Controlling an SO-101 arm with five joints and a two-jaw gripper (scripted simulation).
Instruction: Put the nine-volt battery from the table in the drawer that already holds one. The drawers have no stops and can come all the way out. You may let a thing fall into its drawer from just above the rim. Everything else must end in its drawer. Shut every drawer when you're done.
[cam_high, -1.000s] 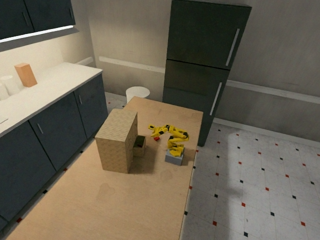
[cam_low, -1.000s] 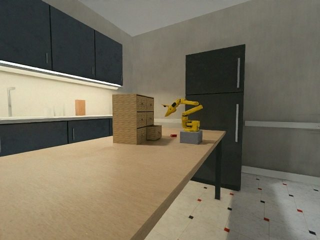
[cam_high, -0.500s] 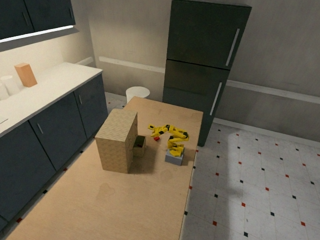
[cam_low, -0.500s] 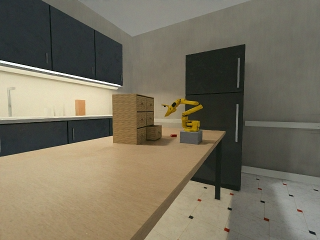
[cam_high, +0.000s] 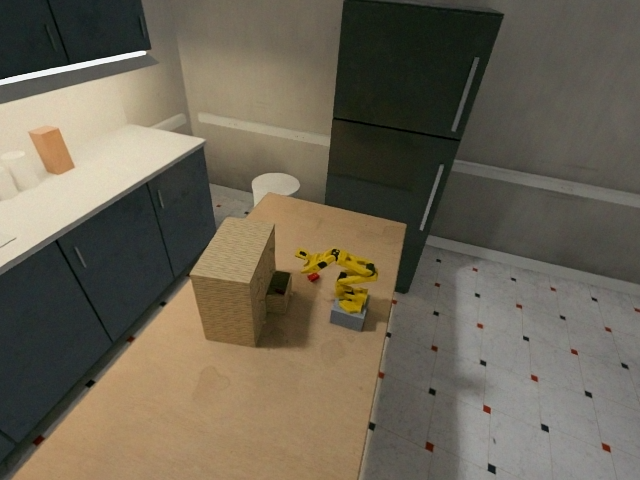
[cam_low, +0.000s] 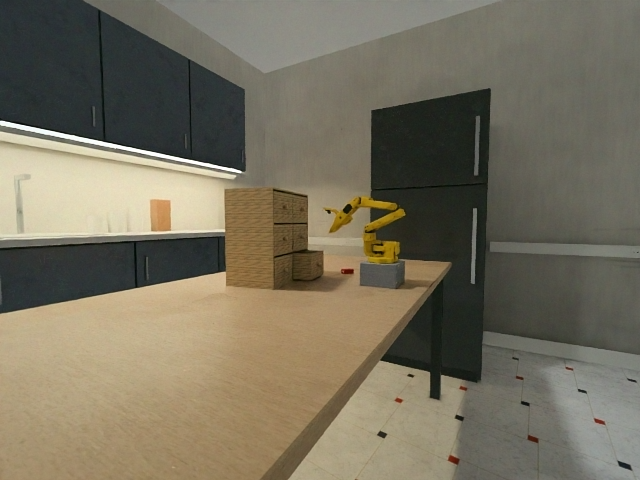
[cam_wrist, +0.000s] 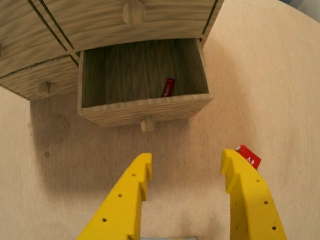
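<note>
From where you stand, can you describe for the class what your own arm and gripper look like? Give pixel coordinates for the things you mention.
My arm (cam_high: 356, 266) (cam_low: 385, 219) is bright yellow, jointed and angular, with black patches. My gripper (cam_high: 300, 262) (cam_low: 329, 221) (cam_wrist: 187, 162) has two yellow, tapering fingers, with small dark dots and notched inner edges.
</note>
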